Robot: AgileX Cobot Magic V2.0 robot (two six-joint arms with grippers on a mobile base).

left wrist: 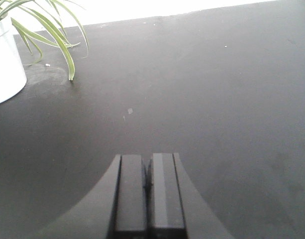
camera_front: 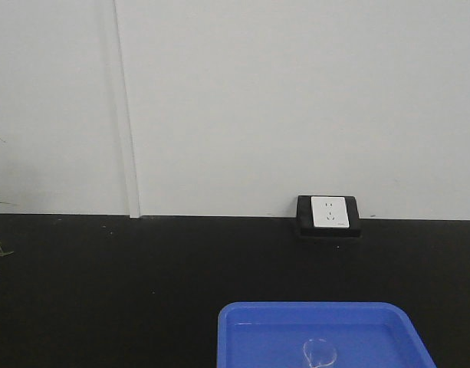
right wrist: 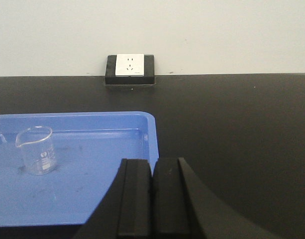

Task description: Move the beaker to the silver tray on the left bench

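A small clear glass beaker (right wrist: 37, 150) stands upright near the middle of a blue plastic tray (right wrist: 92, 189); its rim also shows faintly in the front view as the beaker (camera_front: 319, 353) inside the blue tray (camera_front: 242, 337). My right gripper (right wrist: 152, 167) is shut and empty, held well above the table in line with the tray's right edge, to the right of the beaker and apart from it. My left gripper (left wrist: 147, 164) is shut on nothing above bare black worktop (left wrist: 202, 99). The silver tray and the left bench are out of view.
A white wall socket in a black frame (camera_front: 329, 215) sits where the black worktop (camera_front: 104, 291) meets the white wall; the socket (right wrist: 130, 68) lies behind the tray. A potted plant in a white pot (left wrist: 5, 64) stands at the left gripper's far left.
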